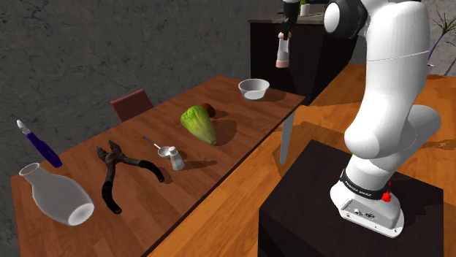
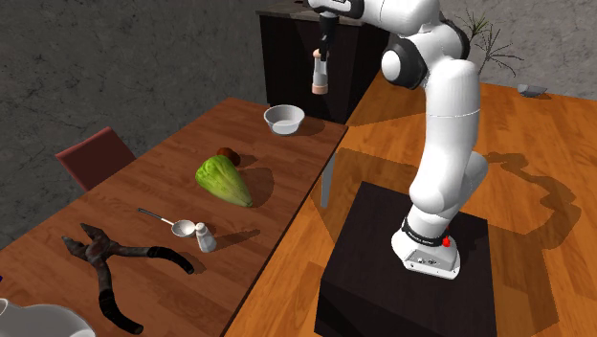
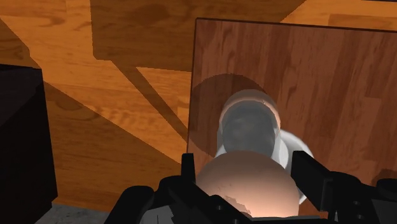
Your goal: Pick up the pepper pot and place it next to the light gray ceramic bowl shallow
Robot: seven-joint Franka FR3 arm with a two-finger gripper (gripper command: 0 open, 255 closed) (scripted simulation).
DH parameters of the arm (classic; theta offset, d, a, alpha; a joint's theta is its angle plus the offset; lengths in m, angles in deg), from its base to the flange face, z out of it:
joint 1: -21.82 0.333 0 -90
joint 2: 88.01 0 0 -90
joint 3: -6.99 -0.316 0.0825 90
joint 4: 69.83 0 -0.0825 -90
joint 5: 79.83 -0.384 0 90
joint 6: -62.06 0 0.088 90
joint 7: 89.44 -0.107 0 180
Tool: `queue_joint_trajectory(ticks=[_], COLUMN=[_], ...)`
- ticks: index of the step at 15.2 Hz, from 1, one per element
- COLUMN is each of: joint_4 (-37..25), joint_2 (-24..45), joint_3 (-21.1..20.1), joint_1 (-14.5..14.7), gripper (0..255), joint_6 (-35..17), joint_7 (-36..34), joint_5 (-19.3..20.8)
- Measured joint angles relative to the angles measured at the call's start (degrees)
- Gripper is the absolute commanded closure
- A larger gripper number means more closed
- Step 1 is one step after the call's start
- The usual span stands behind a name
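While it hangs clamped between the fingers of the claw (image 1: 285,35), the pot (image 1: 283,52) shows as a small slim cylinder, pale grey above and pinkish at its lower end; its long axis stands upright, pink end down toward the table (image 1: 241,128), upper end gripped in the black fingers; in the wrist view it is a rounded pinkish mass (image 3: 248,188) held tight on both sides by the claw (image 3: 249,170); it is in the air, well above the table's far end, touching nothing else; straight beyond it in the wrist view lies the bowl (image 3: 249,127), pale grey and shallow, close to the table's corner; the bowl (image 1: 253,88) sits upright on the wood; nearer along the table lies a green lettuce (image 1: 199,123), then a small white shaker (image 1: 176,158) beside a spoon (image 1: 156,144), dark pliers (image 1: 117,171), and a grey vase (image 1: 55,196) on its side.
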Motion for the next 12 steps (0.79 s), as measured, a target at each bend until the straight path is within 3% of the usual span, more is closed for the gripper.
queue_joint_trajectory(ticks=[12], joint_4=[12.79], joint_2=[-2.27], joint_3=[-0.09], joint_1=[0.84], gripper=[255], joint_6=[-10.51], joint_7=[-0.76], joint_5=[0.66])
